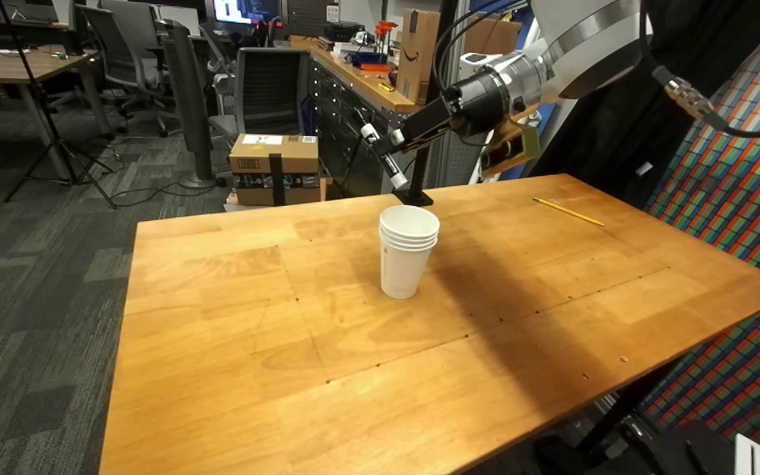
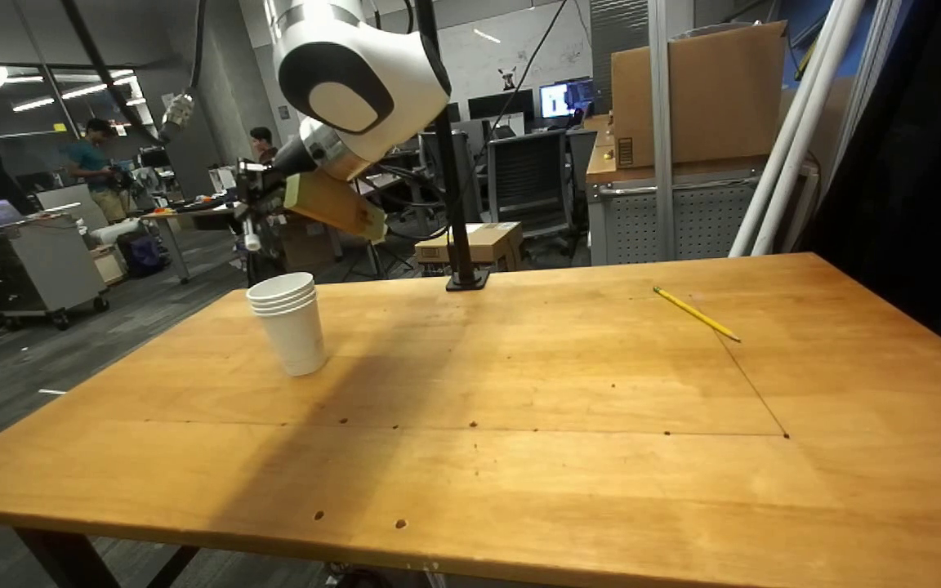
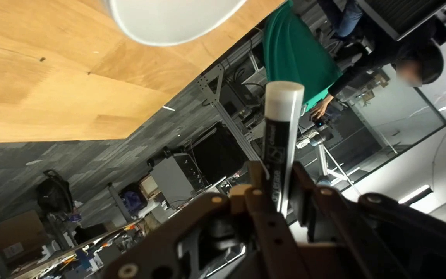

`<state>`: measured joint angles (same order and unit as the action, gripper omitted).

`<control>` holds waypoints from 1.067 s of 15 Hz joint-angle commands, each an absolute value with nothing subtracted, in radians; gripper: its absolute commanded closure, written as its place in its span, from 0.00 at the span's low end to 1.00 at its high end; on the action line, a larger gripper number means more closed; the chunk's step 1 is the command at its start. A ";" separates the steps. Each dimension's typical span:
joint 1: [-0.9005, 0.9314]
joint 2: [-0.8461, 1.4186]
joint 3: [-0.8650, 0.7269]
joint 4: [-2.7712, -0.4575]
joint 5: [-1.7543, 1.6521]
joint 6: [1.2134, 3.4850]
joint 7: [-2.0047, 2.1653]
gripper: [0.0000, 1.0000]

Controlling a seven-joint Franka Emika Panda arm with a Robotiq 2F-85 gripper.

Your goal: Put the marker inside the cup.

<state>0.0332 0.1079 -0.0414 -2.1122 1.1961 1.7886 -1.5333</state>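
Observation:
The marker [image 1: 393,170] is a black and white stick held tilted in the air, its white end down. My gripper [image 1: 388,141] is shut on its middle. In an exterior view the white end [image 2: 252,242] hangs above the cup's rim, apart from it. In the wrist view the marker [image 3: 278,135] stands between the two fingertips [image 3: 279,176]. The cup [image 1: 406,264] is white, tapered and upright on the table, with several rims nested as a stack. It also shows in an exterior view [image 2: 295,331] and, cut off at the top, in the wrist view [image 3: 172,19].
A yellow pencil [image 1: 568,211] lies on the wooden table [image 1: 235,330]. A black post [image 2: 462,269] stands at the table's edge behind the cup. Cardboard boxes [image 1: 274,155] stand on the floor beyond the edge. A person [image 3: 397,58] shows in the wrist view background.

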 commanded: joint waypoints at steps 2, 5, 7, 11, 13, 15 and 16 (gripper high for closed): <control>0.001 0.155 -0.028 -2.069 1.245 1.701 -1.612 0.91; -0.008 0.175 -0.029 -2.061 1.247 1.657 -1.660 0.91; -0.013 0.185 -0.031 -2.058 1.243 1.634 -1.685 0.91; -0.023 0.202 -0.034 -2.050 1.234 1.605 -1.717 0.55; -0.029 0.207 -0.036 -2.047 1.233 1.590 -1.731 0.37; -0.035 0.210 -0.037 -2.044 1.232 1.580 -1.741 0.22; -0.037 0.211 -0.038 -2.042 1.232 1.575 -1.743 0.12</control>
<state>-0.0194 0.1907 -0.0414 -2.0783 1.2210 1.6202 -1.7222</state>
